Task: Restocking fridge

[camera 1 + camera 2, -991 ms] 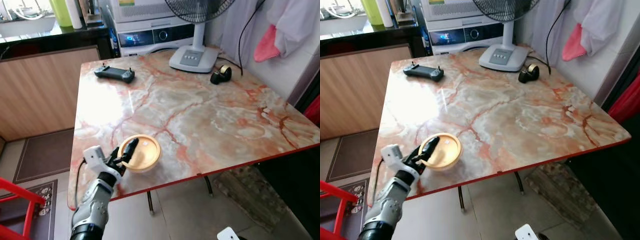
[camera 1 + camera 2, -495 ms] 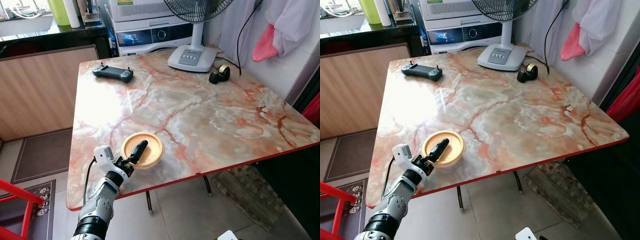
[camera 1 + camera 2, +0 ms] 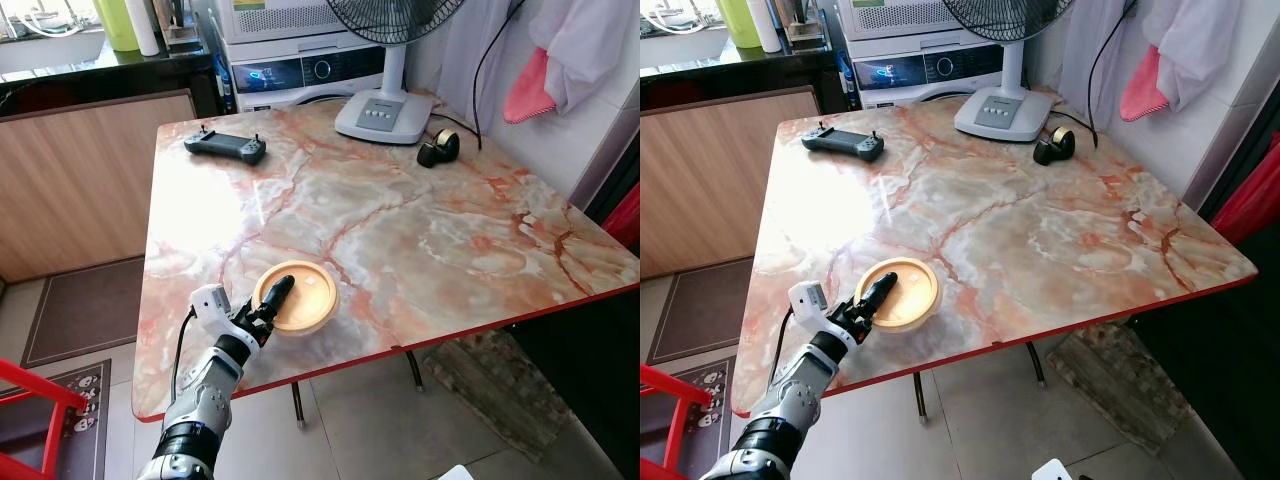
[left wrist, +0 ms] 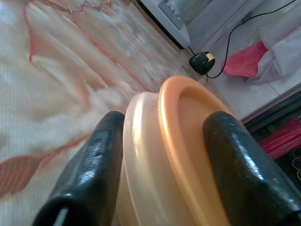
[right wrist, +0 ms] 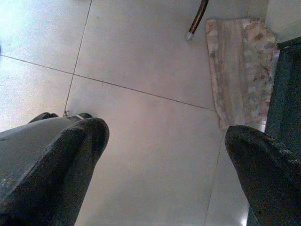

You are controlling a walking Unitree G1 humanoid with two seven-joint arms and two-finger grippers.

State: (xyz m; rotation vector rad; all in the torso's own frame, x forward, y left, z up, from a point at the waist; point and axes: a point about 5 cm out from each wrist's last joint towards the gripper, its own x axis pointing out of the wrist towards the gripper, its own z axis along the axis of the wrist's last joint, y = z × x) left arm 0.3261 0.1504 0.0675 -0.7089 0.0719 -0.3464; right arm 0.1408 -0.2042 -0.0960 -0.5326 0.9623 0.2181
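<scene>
Orange-lidded container (image 3: 296,297), near the front edge of the marble counter (image 3: 420,230), is gripped at its rim by the left end effector (image 3: 272,299) and has been shifted slightly rightward within 1 second, suggesting lift-off is imminent, while the right end effector (image 5: 164,155) hangs open over the floor.

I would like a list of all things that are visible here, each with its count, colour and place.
Table: one, orange-veined marble, centre.
Container: one, orange lid, table's near left edge.
Controller: one, black, far left of table.
Fan: one, white base, far edge.
Tape roll: one, black, beside fan.
Towel: one, pink, hanging at right.
Mats: two, brown, on the floor at left.
Left pincer: one, black, closed on the container's rim.
Right pincer: one, black, open above floor tiles.
</scene>
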